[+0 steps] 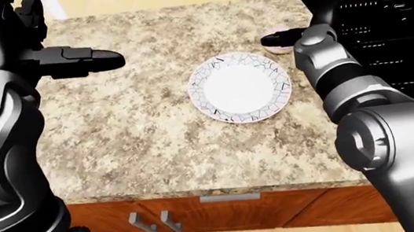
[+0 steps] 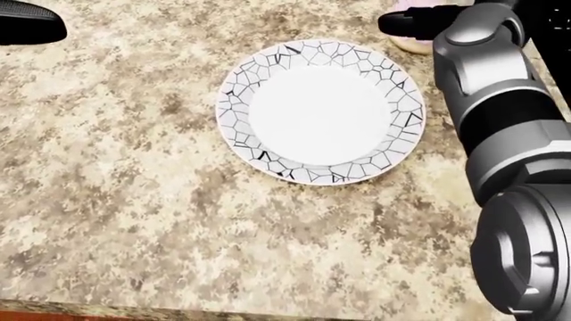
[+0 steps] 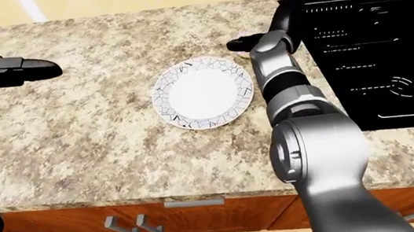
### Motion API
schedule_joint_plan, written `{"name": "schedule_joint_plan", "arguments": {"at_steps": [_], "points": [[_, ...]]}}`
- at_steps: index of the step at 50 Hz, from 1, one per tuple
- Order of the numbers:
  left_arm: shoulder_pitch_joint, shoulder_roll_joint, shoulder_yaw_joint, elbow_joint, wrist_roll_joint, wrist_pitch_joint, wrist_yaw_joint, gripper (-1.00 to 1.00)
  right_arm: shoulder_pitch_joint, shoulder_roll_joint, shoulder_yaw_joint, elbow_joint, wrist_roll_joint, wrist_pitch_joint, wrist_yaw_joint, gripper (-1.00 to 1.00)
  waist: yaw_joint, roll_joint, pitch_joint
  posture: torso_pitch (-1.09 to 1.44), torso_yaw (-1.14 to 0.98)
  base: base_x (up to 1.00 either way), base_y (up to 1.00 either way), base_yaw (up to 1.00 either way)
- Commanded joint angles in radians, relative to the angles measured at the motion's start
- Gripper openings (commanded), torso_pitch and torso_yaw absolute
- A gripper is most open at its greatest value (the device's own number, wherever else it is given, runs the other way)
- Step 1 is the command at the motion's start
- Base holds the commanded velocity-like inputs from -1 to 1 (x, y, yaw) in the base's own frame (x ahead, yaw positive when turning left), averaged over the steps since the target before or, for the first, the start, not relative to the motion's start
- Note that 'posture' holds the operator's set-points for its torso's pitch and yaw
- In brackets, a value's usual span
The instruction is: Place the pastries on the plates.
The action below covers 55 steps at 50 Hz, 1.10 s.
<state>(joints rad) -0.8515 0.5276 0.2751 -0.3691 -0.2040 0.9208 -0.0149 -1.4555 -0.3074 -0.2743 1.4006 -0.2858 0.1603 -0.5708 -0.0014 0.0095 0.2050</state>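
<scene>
On the speckled stone counter (image 2: pixel 134 200), near the middle of the head view: one plate (image 2: pixel 321 110), white centre, black crackle-pattern rim, lying flat. Contents: none; nothing rests on it.

Pastry: one doughnut (image 2: pixel 412 41) with pink icing, on the counter just beyond the plate's upper-right rim in the head view, apart from the plate. Only a sliver shows, the rest being hidden behind the right arm and hand. No second pastry or second plate is visible.

Right robot hand (image 2: pixel 406 23): dark fingers reach leftward over the doughnut at the top edge of the head view. Whether they touch or close round it cannot be told, as the fingertips are cropped and the arm blocks the view.

Left robot hand (image 1: pixel 77 59): fingers extended straight, held above the counter well to the left of the plate, gripping nothing.

Other items: black stove (image 3: pixel 373 48) set into the counter at the right of the eye views; wooden cabinet front (image 1: pixel 226 208) with handles below the counter edge.

Step in hand, as judged: the approach to the doughnut for a grasp; transfer not yet done. Next move likely calls for settling the right fingers round the doughnut, closing gently enough not to crush it, then lifting and carrying it the short way leftward to the plate's centre.
</scene>
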Motion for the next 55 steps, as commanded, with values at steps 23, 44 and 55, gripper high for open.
{"name": "schedule_joint_plan", "arguments": {"at_steps": [23, 44, 55], "points": [[-0.019, 0.008, -0.001, -0.023, 0.031, -0.039, -0.011, 1.00, -0.058, -0.015, -0.027, -0.037, -0.033, -0.046, -0.096, 1.00, -0.005, 0.003, 0.035, 0.42, 0.00, 0.00, 0.00, 0.00], [-0.006, 0.024, 0.023, -0.033, 0.034, -0.041, -0.029, 1.00, -0.072, 0.008, -0.037, -0.034, -0.037, -0.045, -0.050, 1.00, -0.011, 0.004, 0.060, 0.42, 0.00, 0.00, 0.00, 0.00], [-0.008, 0.025, 0.024, -0.031, 0.037, -0.044, -0.032, 1.00, -0.072, 0.010, -0.040, -0.034, -0.038, -0.053, -0.045, 0.05, -0.012, 0.002, 0.064, 0.42, 0.00, 0.00, 0.00, 0.00]]}}
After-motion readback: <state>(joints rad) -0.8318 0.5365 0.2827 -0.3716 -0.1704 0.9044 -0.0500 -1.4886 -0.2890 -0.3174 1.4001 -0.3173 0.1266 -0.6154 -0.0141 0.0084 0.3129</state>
